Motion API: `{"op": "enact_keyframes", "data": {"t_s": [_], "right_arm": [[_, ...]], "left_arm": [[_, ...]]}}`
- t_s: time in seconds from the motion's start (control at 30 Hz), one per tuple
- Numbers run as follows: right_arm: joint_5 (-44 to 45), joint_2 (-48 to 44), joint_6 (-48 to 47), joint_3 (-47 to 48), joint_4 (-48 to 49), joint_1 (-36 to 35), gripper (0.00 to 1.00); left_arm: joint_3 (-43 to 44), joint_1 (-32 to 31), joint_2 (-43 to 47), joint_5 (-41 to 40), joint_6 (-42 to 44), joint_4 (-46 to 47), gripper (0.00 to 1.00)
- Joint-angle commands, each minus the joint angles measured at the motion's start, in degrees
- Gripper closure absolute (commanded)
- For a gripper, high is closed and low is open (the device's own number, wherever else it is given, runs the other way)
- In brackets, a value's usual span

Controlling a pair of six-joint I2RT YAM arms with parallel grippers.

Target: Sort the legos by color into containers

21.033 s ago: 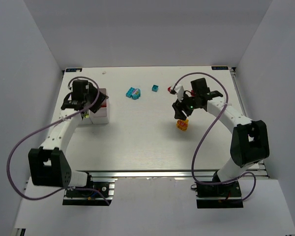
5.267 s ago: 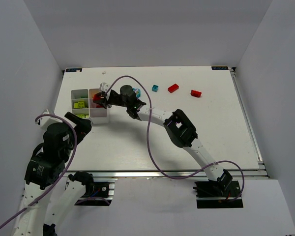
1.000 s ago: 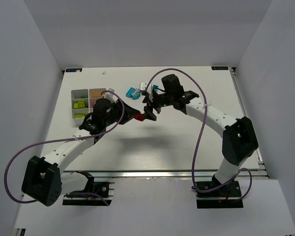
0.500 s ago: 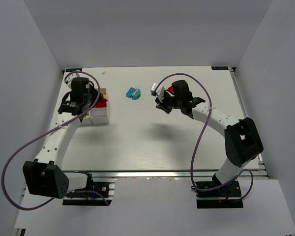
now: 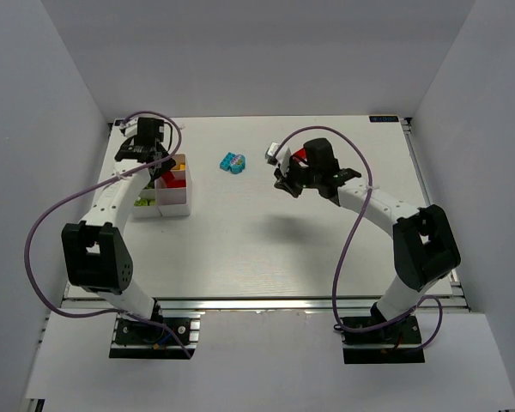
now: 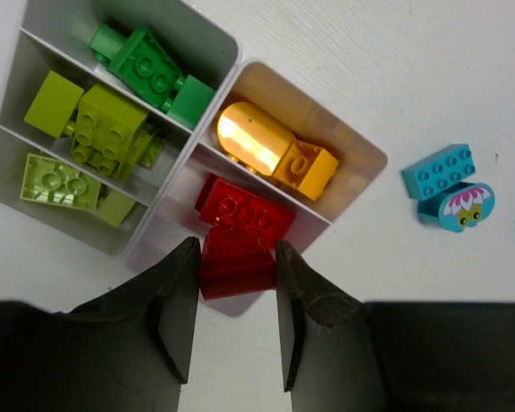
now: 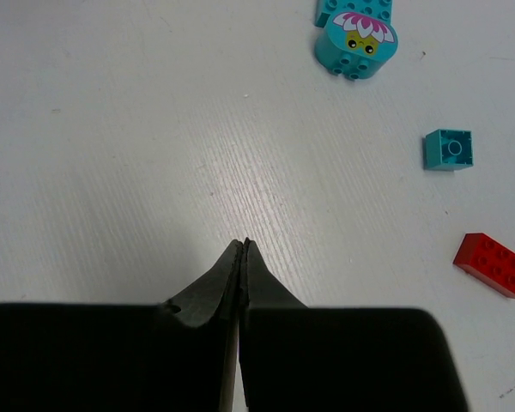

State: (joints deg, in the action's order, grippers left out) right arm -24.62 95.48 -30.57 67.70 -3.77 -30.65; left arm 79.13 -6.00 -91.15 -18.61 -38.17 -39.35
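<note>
The left hand [image 6: 236, 257] hangs over the white tray [image 6: 357, 151], jaws about a brick's width apart. A red piece [image 6: 237, 270] shows between the tips, and I cannot tell whether they pinch it or it lies in its compartment. In the next compartment sit two yellow-orange bricks [image 6: 275, 150]; green bricks [image 6: 146, 64] and lime bricks [image 6: 103, 129] fill three others. The right hand [image 7: 242, 249], pressed shut on nothing, hovers over the bench [image 7: 112, 129]. Loose ahead of it lie two cyan bricks [image 7: 356, 34] touching, one cyan cube [image 7: 449, 148], and one red brick [image 7: 493, 264] with its long axis slanting.
</note>
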Motion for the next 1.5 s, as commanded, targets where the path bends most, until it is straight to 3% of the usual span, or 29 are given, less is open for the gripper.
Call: {"op": "enact_keyframes", "data": {"t_s": [0.0,0.17,0.47,0.5,0.53,0.6,0.63,0.77,0.93,1.13,1.3,1.4,1.47], "right_arm": [[-1.4,-2.2,0.9,1.4,0.0,0.8,1.0],[-1.9,-2.1,1.7,1.3,0.0,1.2,1.0],[-2.4,-2.1,1.8,1.6,-0.1,1.9,1.0],[-2.4,-2.1,1.8,1.5,-0.1,2.1,1.0],[-2.4,-2.1,1.8,1.5,-0.2,2.2,1.0],[-2.6,-2.1,1.9,1.6,-0.2,2.5,1.0],[-2.7,-2.2,2.2,1.6,-0.2,2.7,0.98],[-3.1,-1.0,4.2,2.8,-0.4,4.2,0.76],[-3.2,4.6,11.0,9.1,-3.3,7.3,0.56],[5.1,17.9,14.8,27.3,-12.3,10.4,0.11],[17.3,30.4,11.8,47.8,-20.3,11.6,0.11],[20.9,39.1,22.5,62.1,-28.4,13.2,0.11],[22.3,40.0,29.8,61.2,-28.3,13.5,0.11]], "left_arm": [[4.6,0.3,-0.9,-3.1,1.3,-2.5,1.0],[5.7,0.3,-3.1,-4.1,1.3,-3.1,1.0],[6.6,0.3,-6.2,-4.9,1.6,-2.7,0.74],[6.9,0.3,-6.4,-4.9,1.7,-2.7,0.67],[7.1,0.3,-6.5,-5.0,1.9,-2.8,0.48],[7.4,0.3,-6.3,-5.1,2.1,-2.8,0.23],[7.4,0.3,-6.2,-5.0,2.7,-2.9,0.04],[7.4,0.3,-5.5,-4.3,3.4,-3.3,0.02],[6.7,0.3,-2.0,0.1,5.0,-1.1,0.02],[0.5,0.3,8.8,6.3,5.5,3.3,0.02],[-10.4,0.4,19.4,10.0,1.3,7.3,0.02],[-14.7,0.4,25.0,10.0,-1.5,6.4,0.02],[-16.8,0.4,28.9,9.6,-2.9,5.5,0.02]]}}
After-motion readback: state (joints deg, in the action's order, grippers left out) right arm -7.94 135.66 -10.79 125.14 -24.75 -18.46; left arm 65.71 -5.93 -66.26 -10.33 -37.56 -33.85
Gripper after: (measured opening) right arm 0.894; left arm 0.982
